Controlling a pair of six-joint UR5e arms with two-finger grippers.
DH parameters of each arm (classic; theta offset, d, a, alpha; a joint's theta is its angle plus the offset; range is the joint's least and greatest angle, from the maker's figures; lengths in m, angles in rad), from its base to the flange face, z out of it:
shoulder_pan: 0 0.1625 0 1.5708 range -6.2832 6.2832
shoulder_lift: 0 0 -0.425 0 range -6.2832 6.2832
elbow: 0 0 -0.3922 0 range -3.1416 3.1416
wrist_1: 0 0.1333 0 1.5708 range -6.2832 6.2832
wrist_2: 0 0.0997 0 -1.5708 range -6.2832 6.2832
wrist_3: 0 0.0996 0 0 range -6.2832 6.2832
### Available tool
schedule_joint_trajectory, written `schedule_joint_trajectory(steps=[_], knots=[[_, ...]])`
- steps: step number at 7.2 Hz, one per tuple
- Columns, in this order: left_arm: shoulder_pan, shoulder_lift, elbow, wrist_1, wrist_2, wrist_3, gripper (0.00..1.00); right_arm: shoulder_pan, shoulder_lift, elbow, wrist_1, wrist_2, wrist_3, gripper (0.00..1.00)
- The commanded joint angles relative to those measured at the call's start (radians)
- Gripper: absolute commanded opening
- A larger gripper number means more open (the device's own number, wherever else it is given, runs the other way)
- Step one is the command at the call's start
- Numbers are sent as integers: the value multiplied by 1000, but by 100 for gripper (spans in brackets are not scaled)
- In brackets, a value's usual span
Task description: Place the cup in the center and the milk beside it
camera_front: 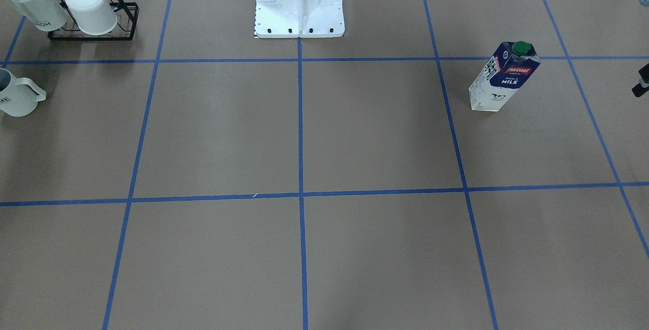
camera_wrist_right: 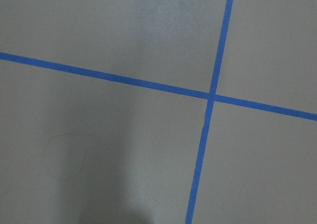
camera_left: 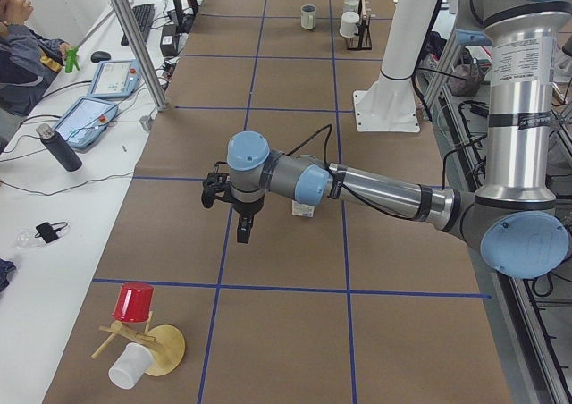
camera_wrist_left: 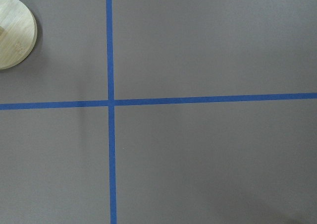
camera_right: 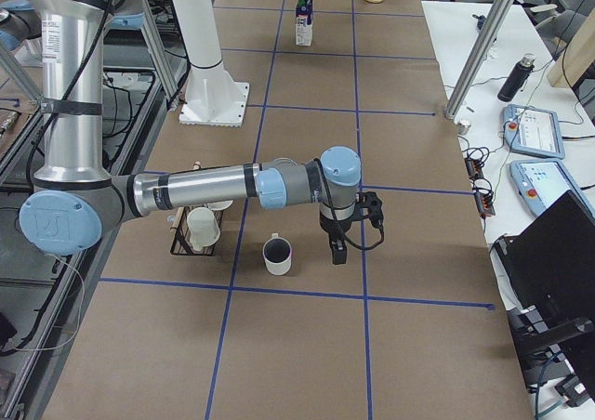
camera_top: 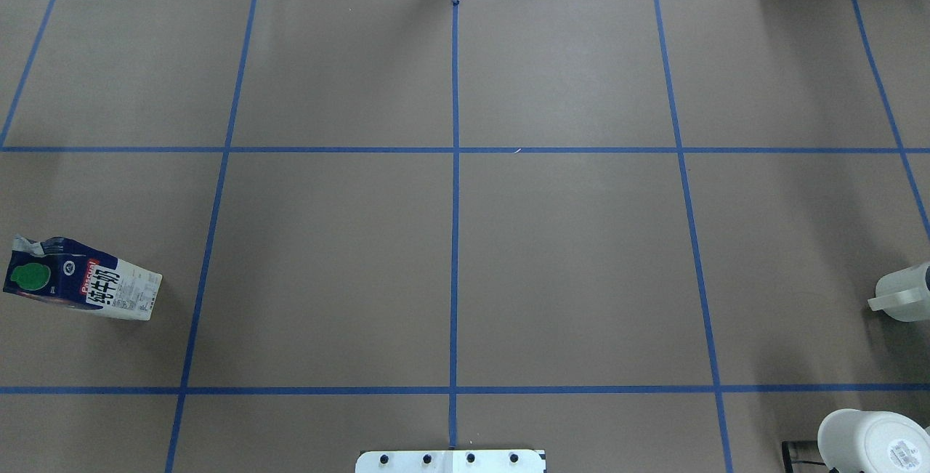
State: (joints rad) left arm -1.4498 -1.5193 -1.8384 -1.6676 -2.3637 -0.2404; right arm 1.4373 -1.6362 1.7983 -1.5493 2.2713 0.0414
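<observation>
The cup (camera_right: 277, 255) stands upright at the table's end on my right, dark inside; it also shows at the edges of the front view (camera_front: 15, 94) and the overhead view (camera_top: 904, 291). My right gripper (camera_right: 337, 248) hangs fingers-down just beside it, apart from it. The milk (camera_front: 502, 76) stands upright near the opposite end, also in the overhead view (camera_top: 80, 280). My left gripper (camera_left: 243, 230) hangs above the table close to the milk (camera_left: 304, 209), which my forearm partly hides. Both grippers are open. The center (camera_top: 465, 160) is bare brown surface.
A black rack (camera_front: 127, 21) with two white mugs stands near the cup. The robot's white base (camera_front: 299, 5) is at the table's edge. A wooden stand (camera_left: 165, 350) with a red cup and a white cup sits beyond the milk. Operator desks line the far side.
</observation>
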Motion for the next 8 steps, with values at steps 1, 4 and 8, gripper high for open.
schedule_joint_trajectory(steps=[1, 4, 8], knots=[[0, 7, -2, -7, 0, -2, 98, 0, -5, 6, 0, 10, 0, 100], [0, 2, 4, -14, -6, 0, 98, 0, 2, 6, 2, 4, -5, 100], [0, 1, 4, -11, -5, -16, 98, -2, 4, 4, 2, 13, -14, 100]])
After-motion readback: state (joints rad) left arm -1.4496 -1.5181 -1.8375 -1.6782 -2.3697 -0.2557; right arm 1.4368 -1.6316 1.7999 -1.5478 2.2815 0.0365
